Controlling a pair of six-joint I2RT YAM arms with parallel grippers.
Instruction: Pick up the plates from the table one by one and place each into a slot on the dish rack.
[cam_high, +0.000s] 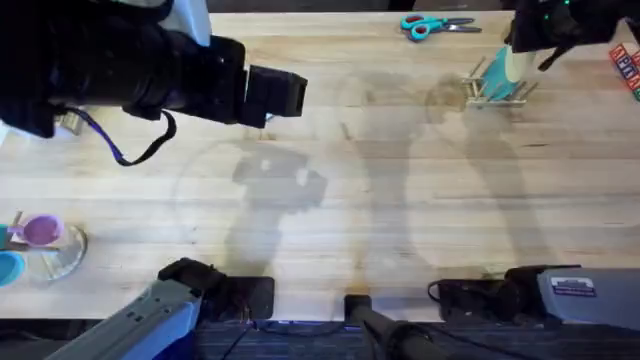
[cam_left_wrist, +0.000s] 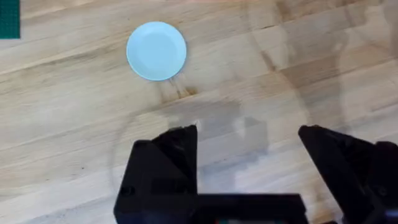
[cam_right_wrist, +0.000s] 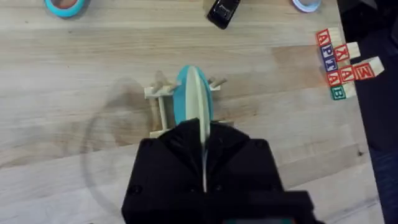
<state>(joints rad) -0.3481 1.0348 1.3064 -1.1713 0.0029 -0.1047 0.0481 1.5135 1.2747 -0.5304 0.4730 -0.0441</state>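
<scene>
Now cream plate (cam_right_wrist: 195, 102) upright on edge above dish rack (cam_right_wrist: 163, 106), right fingers (cam_right_wrist: 202, 146) clamped.

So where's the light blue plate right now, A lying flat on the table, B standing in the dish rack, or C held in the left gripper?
A: the left wrist view shows the light blue plate lying flat on the table, beyond the open, empty left gripper.

A light blue plate (cam_left_wrist: 156, 51) lies flat on the wooden surface (cam_left_wrist: 74, 124), well apart from the left claw (cam_left_wrist: 249, 140), whose black fingers (cam_left_wrist: 177, 155) stand wide apart above bare planks.
</scene>
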